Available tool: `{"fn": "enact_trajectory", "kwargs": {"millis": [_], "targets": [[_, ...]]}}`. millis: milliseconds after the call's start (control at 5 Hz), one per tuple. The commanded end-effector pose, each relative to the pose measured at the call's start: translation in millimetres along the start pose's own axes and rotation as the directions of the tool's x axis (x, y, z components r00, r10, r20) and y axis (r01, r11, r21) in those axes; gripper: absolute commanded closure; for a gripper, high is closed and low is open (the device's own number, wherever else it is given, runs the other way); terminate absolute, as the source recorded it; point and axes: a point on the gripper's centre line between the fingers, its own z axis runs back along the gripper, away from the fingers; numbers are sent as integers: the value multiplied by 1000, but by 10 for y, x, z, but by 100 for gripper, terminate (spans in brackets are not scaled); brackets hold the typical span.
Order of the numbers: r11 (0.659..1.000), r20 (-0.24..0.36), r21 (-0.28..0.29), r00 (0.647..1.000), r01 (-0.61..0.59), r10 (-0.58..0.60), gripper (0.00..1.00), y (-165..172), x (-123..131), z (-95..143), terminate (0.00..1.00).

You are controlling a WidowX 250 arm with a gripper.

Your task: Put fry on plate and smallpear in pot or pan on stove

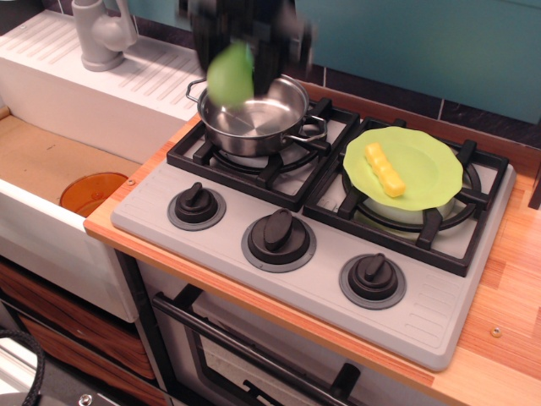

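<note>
The fry (385, 169) lies on the plate (427, 161), which rests on the burner at 3 o'clock of the stove (423, 317), so that half of the task looks done. The step in hand is the pear (230, 74): it hangs in the air, blurred, over the 10 o'clock rim of the pan (254, 123), which sits on the burner at 11 o'clock. The tool (241, 38) is a dark smear at the top edge directly above the pear; its jaws cannot be made out, but since the pear is clear of any support, I judge it is clamped on the pear. The next move calls for a small shift toward 4 o'clock to centre the pear over the pan, a short descent, then release. Dropping now risks clipping the rim.
</note>
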Motion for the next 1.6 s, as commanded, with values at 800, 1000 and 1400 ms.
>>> {"fn": "enact_trajectory", "kwargs": {"millis": [800, 1000, 1400], "targets": [[999, 106, -50, 994, 9, -4, 0, -126, 546, -516, 0], [998, 109, -54, 994, 6, 0, 0, -154, 553, -505, 0], [1000, 87, -24, 996, -7, 9, 0, -288, 490, -248, 0]]}}
